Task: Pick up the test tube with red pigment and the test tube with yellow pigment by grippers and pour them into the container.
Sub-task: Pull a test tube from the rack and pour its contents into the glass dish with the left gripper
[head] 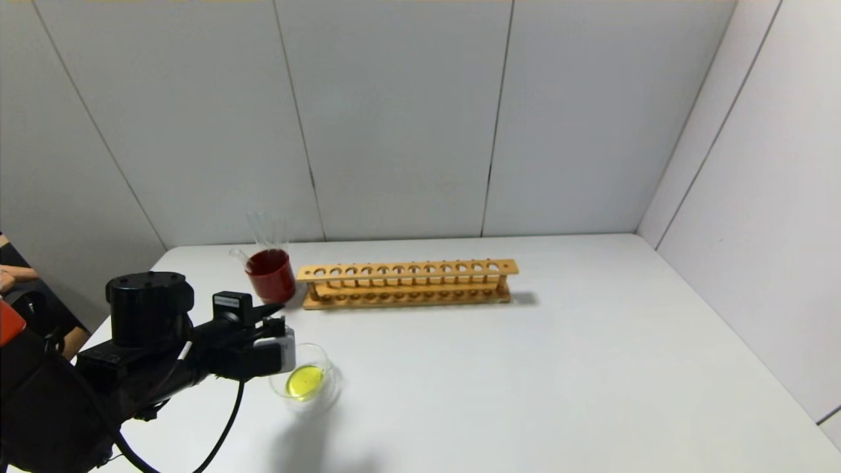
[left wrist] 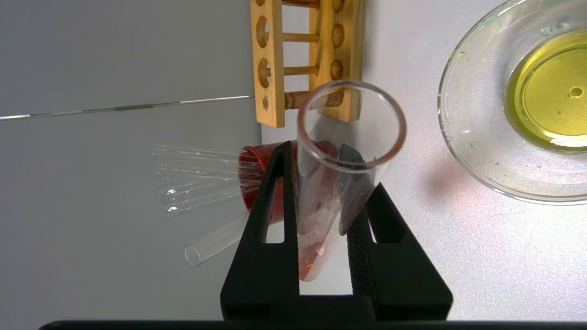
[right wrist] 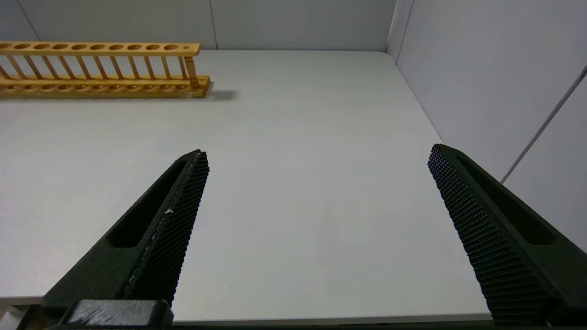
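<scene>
The left gripper (left wrist: 328, 192) is pinching the test tube with red pigment (left wrist: 339, 178) between its two black fingers (left wrist: 270, 215). The tube's open mouth points away from the hand, and a little red colour sits down at its round bottom, deep between the fingers. In the head view the left gripper (head: 279, 328) hangs at the near left side of the white table (head: 525, 368), right next to the container (head: 307, 380). I cannot make out the tube itself from up there. The container is a small clear glass dish, and it has a pool of yellow liquid in the middle. From the wrist view the container (left wrist: 463, 137) lies just beside the tube's mouth, not under it. Behind the hand stands a dark red cup (head: 271, 274) with some clear tubes (left wrist: 197, 181) sticking out of it, and one more clear tube (left wrist: 215, 240) leans out of the cup. Next to the cup stands a long wooden rack (head: 406, 284) with every hole bare. The right gripper (right wrist: 316, 229) is off over the right part of the table, with its fingers spread wide and nothing between them. I cannot see a tube with yellow at its bottom anywhere.
</scene>
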